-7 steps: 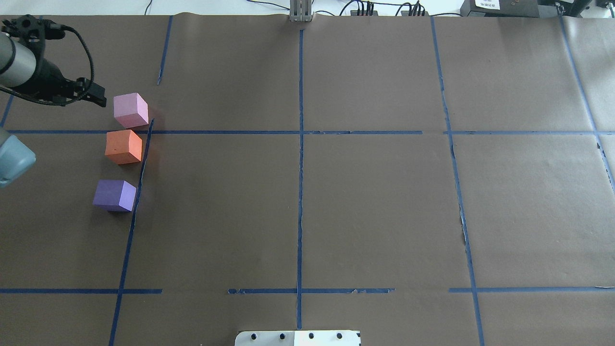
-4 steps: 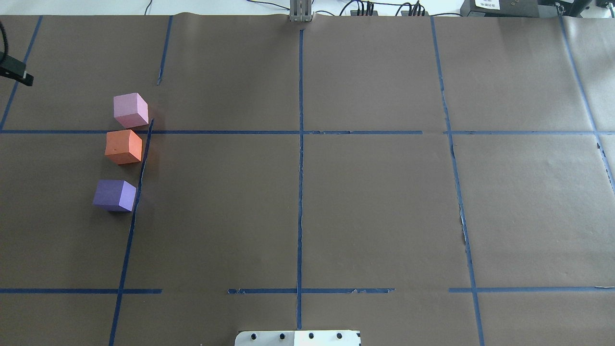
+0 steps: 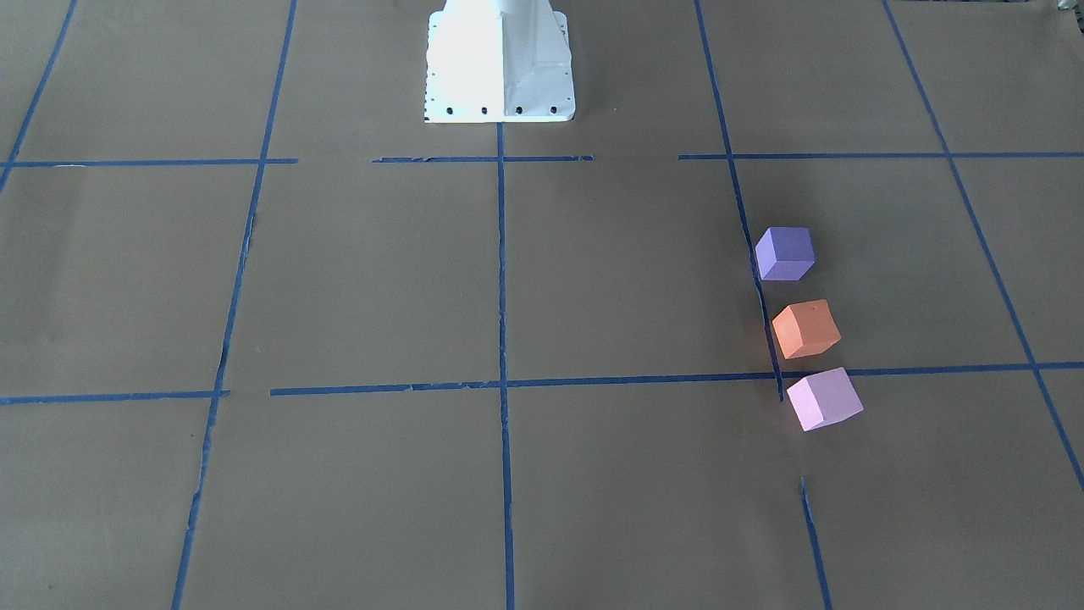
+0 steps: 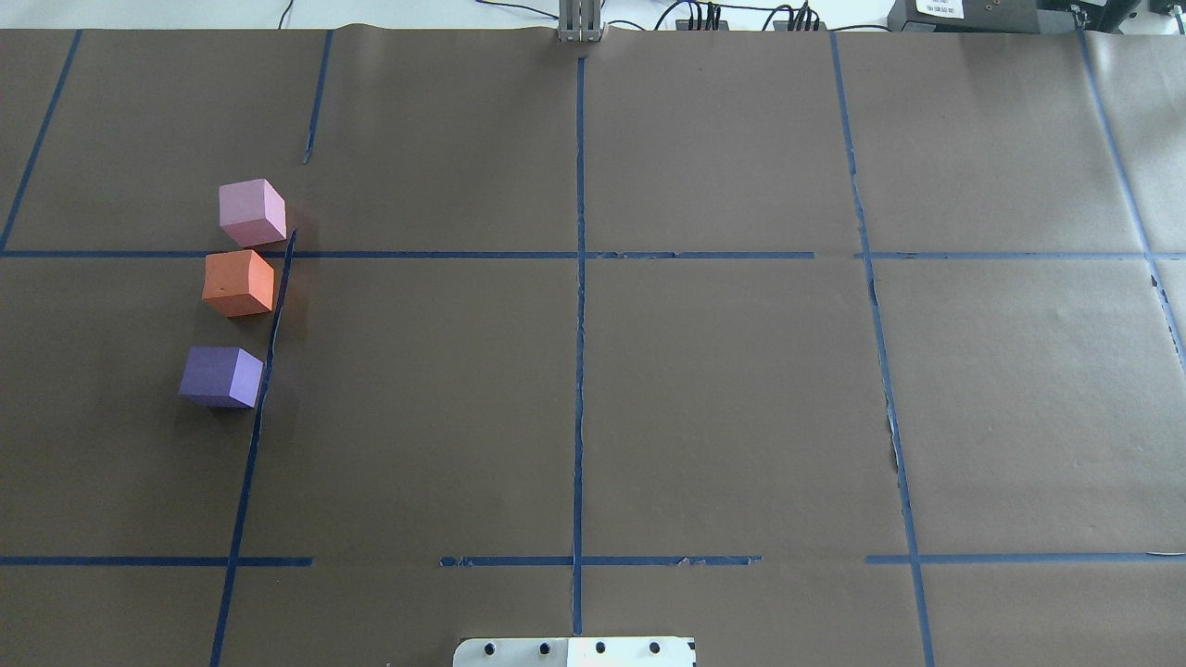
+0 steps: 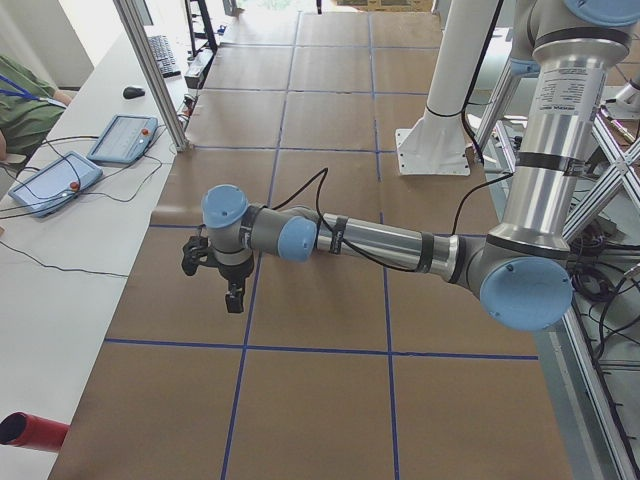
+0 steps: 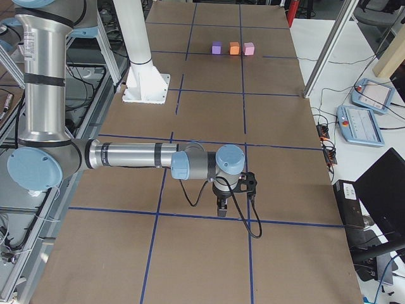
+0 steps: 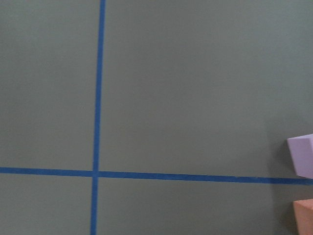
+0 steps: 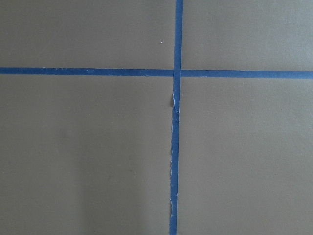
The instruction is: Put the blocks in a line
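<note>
Three foam blocks stand in a rough line along a blue tape strip on the table's left side: the pale pink block (image 4: 251,212) farthest from the robot, the orange block (image 4: 238,283) in the middle, the purple block (image 4: 220,376) nearest. The purple one sits a bit further apart. They also show in the front view: pink (image 3: 823,399), orange (image 3: 805,329), purple (image 3: 784,252). The left wrist view catches the pink block's edge (image 7: 302,155) and the orange block's corner (image 7: 304,218). My left gripper (image 5: 232,300) and right gripper (image 6: 222,208) show only in the side views. I cannot tell whether they are open or shut.
Brown paper with a blue tape grid (image 4: 579,255) covers the table. The robot's white base plate (image 4: 574,651) sits at the near edge, also in the front view (image 3: 498,59). Teach pendants (image 6: 359,123) and cables lie on the white bench beyond the table's far edge.
My left arm and gripper have pulled away from beside the pink block and left the overhead view at its left edge. The blocks have not moved.
</note>
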